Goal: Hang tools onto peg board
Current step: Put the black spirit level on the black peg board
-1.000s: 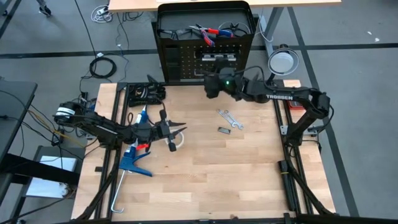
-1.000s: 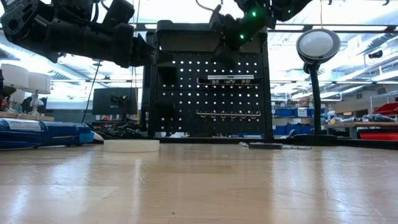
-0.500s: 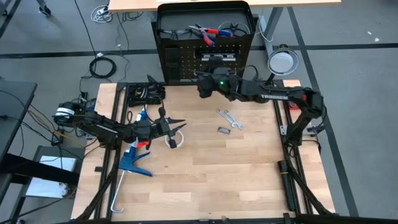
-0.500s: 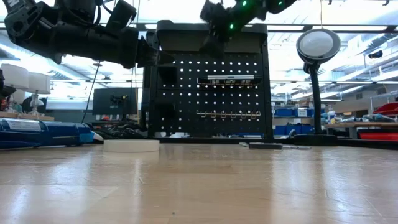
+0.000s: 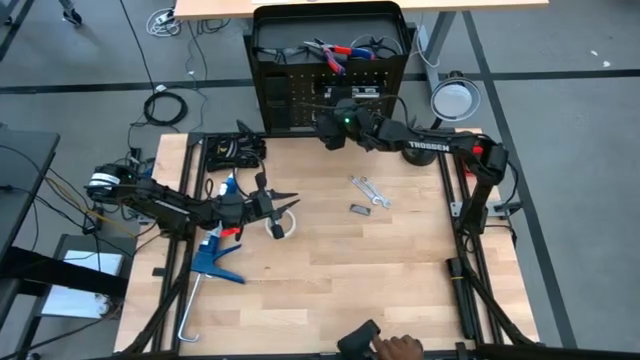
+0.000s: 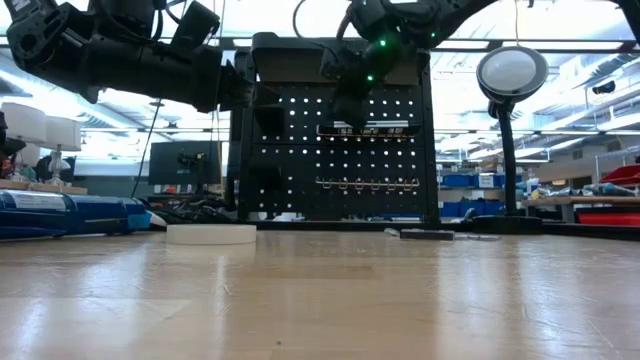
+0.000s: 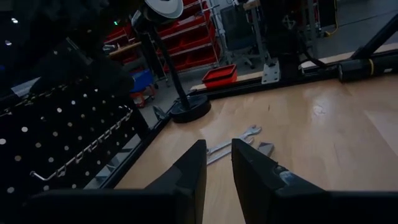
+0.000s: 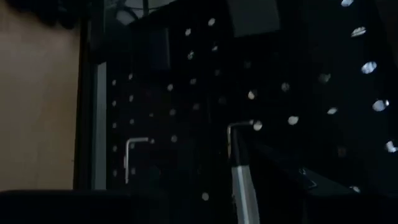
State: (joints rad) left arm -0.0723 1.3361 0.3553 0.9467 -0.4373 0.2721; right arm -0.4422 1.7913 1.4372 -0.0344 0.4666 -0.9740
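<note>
High view: right gripper at 12 o'clock of the counter, pressed close to the face of the peg board. Fingers' state: cannot tell. Low view: same gripper beside the black bar with pale windows, above the row of hooks; touching or not, cannot tell. Right wrist view: dark perforated panel and silver hooks up close.

Left gripper at 9 o'clock, hovering above the white tape roll. Fingers narrow, a slim gap, nothing between them.

Silver wrenches flat on the counter at about 1 o'clock of centre, a small dark piece just beside. Red-handled pliers lying in the frame's top behind the board. Blue caulking gun at the 9 o'clock edge. Round lamp at 1 o'clock. A person's hand at the 6 o'clock edge.
</note>
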